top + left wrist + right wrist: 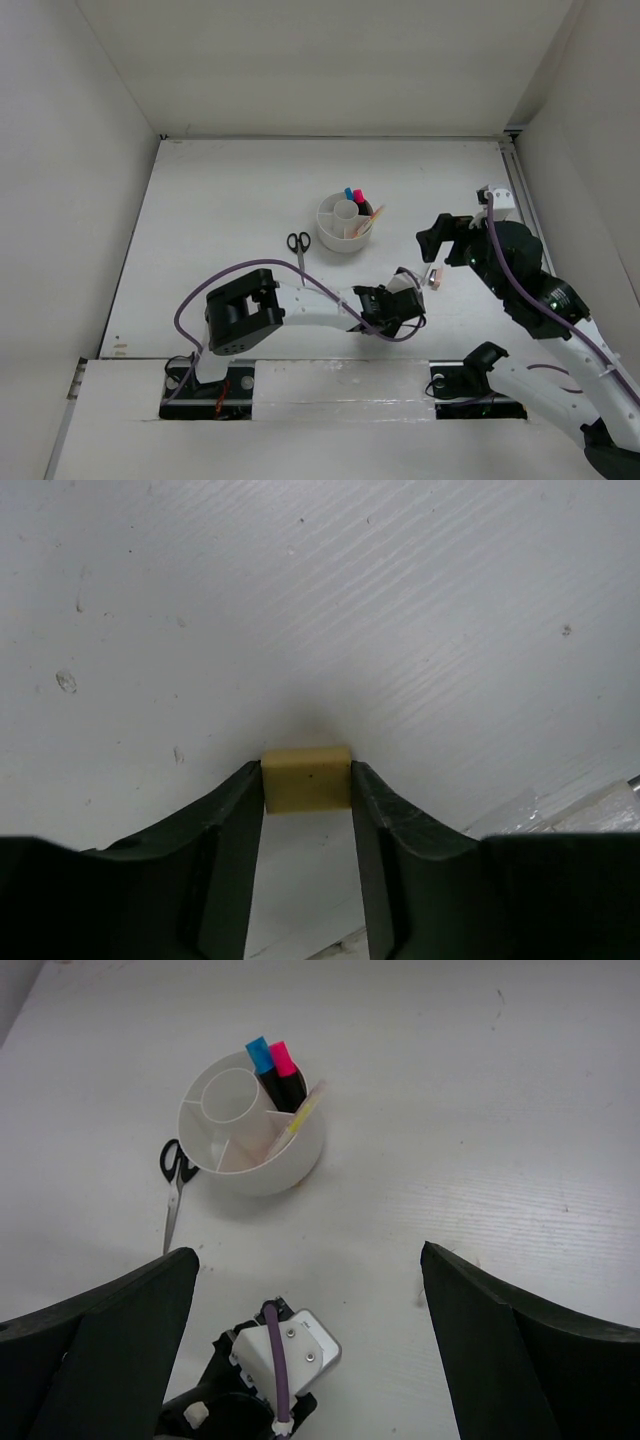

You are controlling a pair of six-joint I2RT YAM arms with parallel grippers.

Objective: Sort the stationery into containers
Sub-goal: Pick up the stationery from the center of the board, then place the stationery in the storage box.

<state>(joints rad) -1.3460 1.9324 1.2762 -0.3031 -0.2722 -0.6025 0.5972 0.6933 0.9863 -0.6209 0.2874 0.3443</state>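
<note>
**Left arm.** The left gripper (pixel 306 795) is closed on the tan eraser (pixel 306 778). Both jaws are pressed against its opposite sides, and only the eraser's own width is left between them. The eraser is held low over the table (pixel 320 600). Whether it touches the surface cannot be told.

**Right arm.** The right gripper (pixel 308 1260) is spread wide, and nothing is held in it. It is raised above the table to the right of the organiser (pixel 250 1150) and well apart from it.

**Organiser.** The organiser is set near the middle of the table. Two highlighters (pixel 272 1070) are stood upright, side by side, in one compartment of the outer ring — one capped blue, the other pink. Thin pens (pixel 300 1118) are leaned in the adjoining compartment, with their upper ends projecting past the rim.

**Loose items.**
- The scissors (pixel 298 247) are laid flat on the table just beside the organiser, on its left. The handles are turned to the far side and the blades are pointed at the near edge.
- A small pink eraser (pixel 434 277) is seen on the table between the ends of the two arms — near the left arm's wrist and apart from the organiser.
</note>
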